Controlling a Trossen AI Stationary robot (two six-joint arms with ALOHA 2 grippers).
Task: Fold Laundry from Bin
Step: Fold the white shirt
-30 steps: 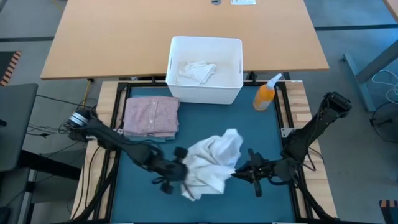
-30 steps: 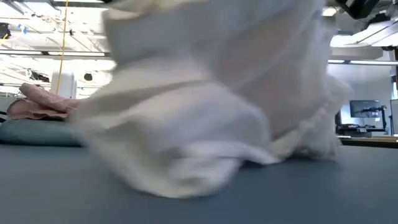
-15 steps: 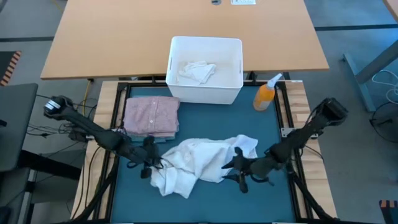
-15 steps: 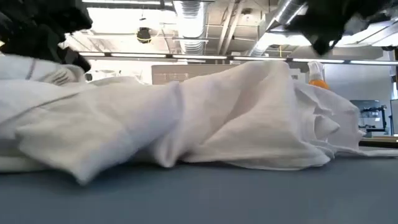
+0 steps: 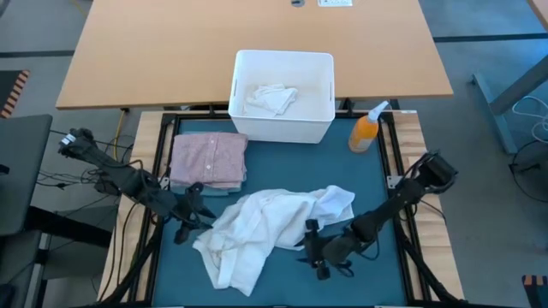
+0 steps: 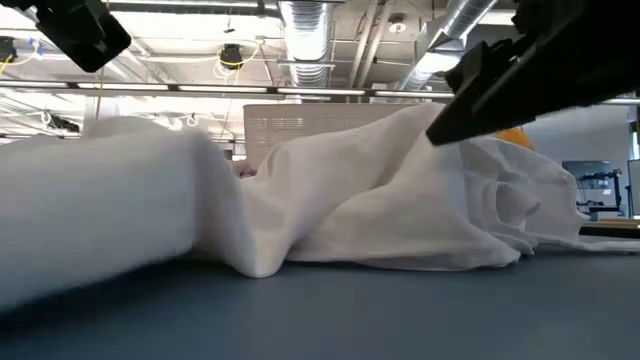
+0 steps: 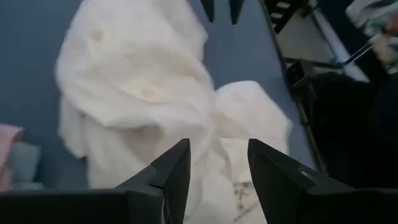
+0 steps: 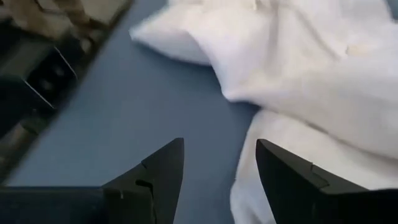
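Observation:
A long white cloth from the laundry lies crumpled on the teal mat, and fills the low view as a white heap. My left gripper hovers open just off its left edge, fingers apart above the cloth. My right gripper stands open at the cloth's near right side, with bare mat between its fingers. A folded pink shirt rests on the mat's far left. The white bin holds another white piece.
An orange spray bottle stands at the mat's far right corner beside the bin. A wooden table lies beyond the bin. Bare mat shows near the front edge and right of the cloth.
The white cloth, bunched up between both grippers a second ago, has been drawn out sideways and has dropped flat onto the mat. My left gripper has moved toward the table's left edge and let go. My right gripper has sunk toward the near edge.

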